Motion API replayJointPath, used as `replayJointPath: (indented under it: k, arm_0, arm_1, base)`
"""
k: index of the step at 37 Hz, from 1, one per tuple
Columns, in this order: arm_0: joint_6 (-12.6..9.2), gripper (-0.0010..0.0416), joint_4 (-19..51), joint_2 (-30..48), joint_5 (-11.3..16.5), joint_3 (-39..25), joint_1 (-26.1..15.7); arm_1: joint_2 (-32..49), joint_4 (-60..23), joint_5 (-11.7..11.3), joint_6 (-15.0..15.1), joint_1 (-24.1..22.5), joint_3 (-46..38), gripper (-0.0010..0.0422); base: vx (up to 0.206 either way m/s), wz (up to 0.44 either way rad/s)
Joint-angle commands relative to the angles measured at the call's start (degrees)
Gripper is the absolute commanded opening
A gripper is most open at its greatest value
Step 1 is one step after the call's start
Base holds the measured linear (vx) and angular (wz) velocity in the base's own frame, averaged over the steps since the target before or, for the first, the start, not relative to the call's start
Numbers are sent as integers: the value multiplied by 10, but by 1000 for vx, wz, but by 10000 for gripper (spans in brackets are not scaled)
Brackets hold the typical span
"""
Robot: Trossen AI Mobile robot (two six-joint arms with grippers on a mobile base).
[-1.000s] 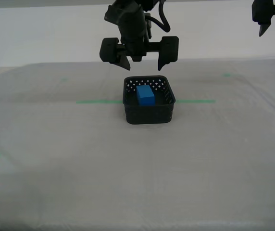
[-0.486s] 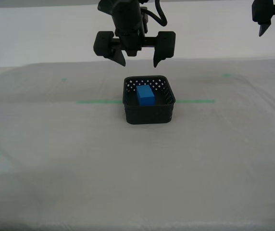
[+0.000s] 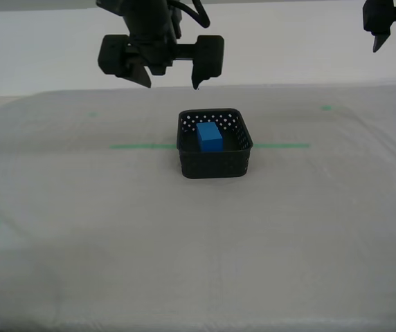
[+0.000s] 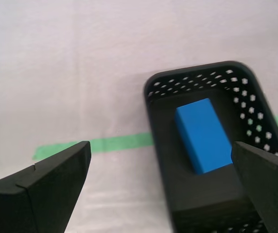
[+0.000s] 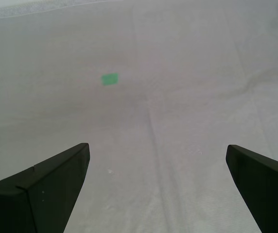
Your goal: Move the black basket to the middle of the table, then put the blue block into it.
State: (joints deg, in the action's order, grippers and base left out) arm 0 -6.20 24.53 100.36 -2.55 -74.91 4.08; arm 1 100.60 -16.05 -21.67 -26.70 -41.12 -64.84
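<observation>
Placement looked complete: blue block (image 3: 210, 136) lay in the black basket (image 3: 214, 160); my second pincer (image 3: 172, 76) hung wide open, empty, needing only retreat.

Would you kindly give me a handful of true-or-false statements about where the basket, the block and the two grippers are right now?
1. The small bright-blue rectangular block lies inside the square black perforated plastic basket. True.
2. My second gripper is shut on the blue block. False: it is open, empty and raised above the table, off toward the exterior view's left of the basket.
3. The basket sits on the thin green tape line across the whitish-grey cloth table. True.
4. My first gripper hangs over the basket. False: its wrist view shows only bare cloth and a small green tape mark.
5. The basket lies tipped on its side. False: it stands upright, opening up.
</observation>
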Motion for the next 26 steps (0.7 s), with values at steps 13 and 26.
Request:
replayJointPath:
  k: [13,26]
  arm_0:
    - [0,393,-1,0,-1,0,0]
    - [0,393,-1,0,-1,0,0]
  arm_1:
    - [-101,14,15,40,56,88,396]
    - [-143,18,50,98,112,107,396]
  base:
    - [0,0]
    - [0,0]
